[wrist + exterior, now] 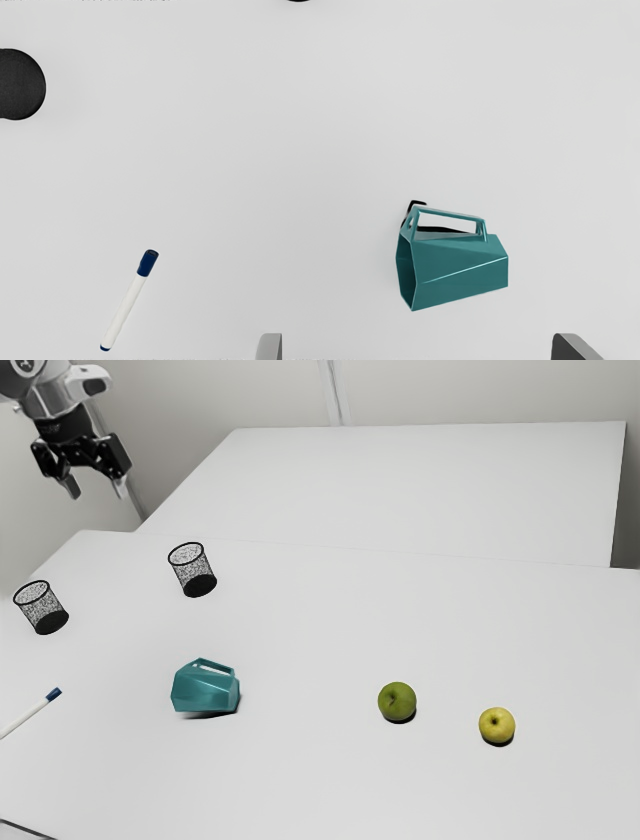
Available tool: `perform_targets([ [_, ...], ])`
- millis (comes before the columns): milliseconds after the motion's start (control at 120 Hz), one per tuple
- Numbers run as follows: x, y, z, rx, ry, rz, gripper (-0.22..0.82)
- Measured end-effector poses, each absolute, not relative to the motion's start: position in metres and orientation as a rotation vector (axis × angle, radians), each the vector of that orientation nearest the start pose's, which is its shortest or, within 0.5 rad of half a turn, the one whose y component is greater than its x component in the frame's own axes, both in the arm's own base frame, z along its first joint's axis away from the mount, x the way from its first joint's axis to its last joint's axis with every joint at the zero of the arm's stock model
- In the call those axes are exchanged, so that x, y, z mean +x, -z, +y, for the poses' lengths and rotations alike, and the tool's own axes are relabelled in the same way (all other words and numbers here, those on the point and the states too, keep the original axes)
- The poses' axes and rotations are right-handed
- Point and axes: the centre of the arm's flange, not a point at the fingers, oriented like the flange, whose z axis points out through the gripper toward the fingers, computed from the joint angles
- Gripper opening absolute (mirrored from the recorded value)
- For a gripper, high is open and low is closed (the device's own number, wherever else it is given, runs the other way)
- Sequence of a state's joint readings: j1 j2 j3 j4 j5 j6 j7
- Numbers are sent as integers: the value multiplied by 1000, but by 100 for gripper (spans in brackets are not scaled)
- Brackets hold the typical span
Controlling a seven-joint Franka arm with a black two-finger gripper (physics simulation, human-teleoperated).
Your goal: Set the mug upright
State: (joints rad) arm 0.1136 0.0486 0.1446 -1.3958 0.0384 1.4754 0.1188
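Wrist view: wide open, empty, that hand (417,345)! Well below it, the mug (460,267) lay sideways, probably steadied by flat facets.

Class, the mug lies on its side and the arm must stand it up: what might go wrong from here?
First, the mug has slanted sides that narrow away from its mouth, so it may slip or twist once the open jaws close.
Second, the jaws might snag the slim handle and roll the mug.
Third, the mouth faces the side where the marker lies; turned the wrong way, the mug could end upside down.
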Motion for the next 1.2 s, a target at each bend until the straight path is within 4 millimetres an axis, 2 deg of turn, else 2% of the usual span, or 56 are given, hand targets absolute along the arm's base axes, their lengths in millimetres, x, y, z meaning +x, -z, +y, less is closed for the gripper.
perform_targets([
  [125,528,-686,127,-3122,52,-163,58],
  [167,526,-685,122,-3135,39,-144,58],
  [200,523,-676,116,-3163,-2,-124,58],
  [275,500,-639,106,-3273,-127,-80,58],
  [300,487,-624,116,-3311,-164,-111,58],
  [350,448,-589,153,-3390,-223,-252,58],
  [383,425,-569,167,-3433,-246,-319,58],
  [450,393,-528,178,-3508,-275,-394,58],
  [542,376,-479,182,-3593,-261,-446,58],
  [633,381,-440,194,-3677,-202,-523,58],
  [742,392,-388,215,-3811,-114,-700,58],
  [883,397,-335,236,-3933,16,-837,58],
  [1025,413,-298,254,-4011,142,-848,58],
  [1117,422,-276,246,-4075,174,-797,58],
  [1200,420,-268,236,-4134,207,-737,58],
])
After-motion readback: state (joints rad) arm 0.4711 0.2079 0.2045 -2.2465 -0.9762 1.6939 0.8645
